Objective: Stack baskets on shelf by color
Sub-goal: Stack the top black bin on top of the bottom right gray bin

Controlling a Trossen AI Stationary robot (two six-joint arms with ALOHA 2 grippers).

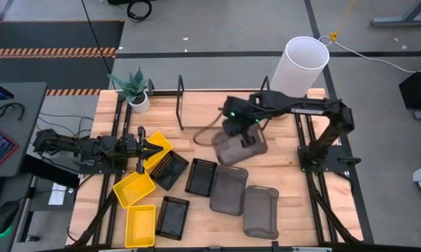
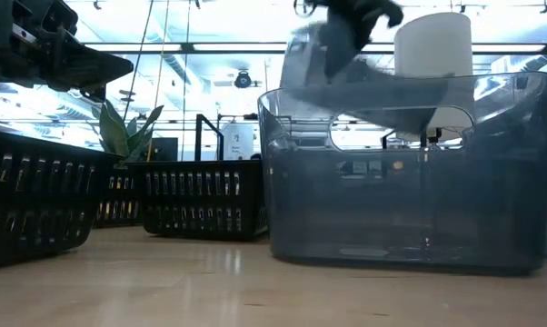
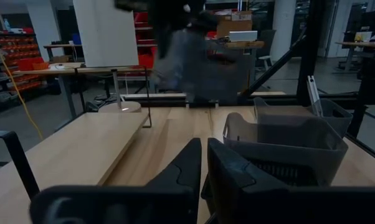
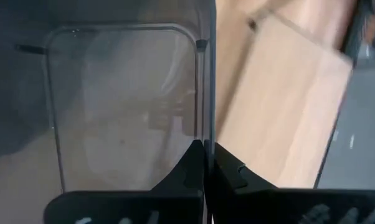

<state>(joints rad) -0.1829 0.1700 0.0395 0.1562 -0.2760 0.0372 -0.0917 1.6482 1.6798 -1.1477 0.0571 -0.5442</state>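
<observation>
My right gripper (image 1: pixel 242 138) is shut on a dark grey basket (image 1: pixel 238 148) and holds it above the table's middle; the basket shows blurred in the low view (image 2: pixel 333 50). Two more grey baskets (image 1: pixel 229 189) (image 1: pixel 261 210) lie flat on the table nearer the front. Three yellow baskets (image 1: pixel 133 187) (image 1: pixel 140 225) (image 1: pixel 159 143) and three black baskets (image 1: pixel 170 170) (image 1: pixel 201 176) (image 1: pixel 173 217) lie on the left half. My left gripper (image 1: pixel 146 148) is shut and hovers over the farthest yellow basket. The black rod shelf (image 1: pixel 180 103) stands along the far edge. My right gripper pinches one side wall of the grey basket at its rim (image 4: pixel 204 93), one finger inside (image 4: pixel 190 168) and one outside (image 4: pixel 228 171). The fingers come from above, pointing down. The basket is lifted clear of the table and hangs tilted below the fingers.
A tall white cylinder (image 1: pixel 300 64) stands at the far right behind the shelf. A potted plant (image 1: pixel 135 91) sits at the far left corner. Bare wood shows between the shelf and the baskets and on the table's right side (image 1: pixel 280 164).
</observation>
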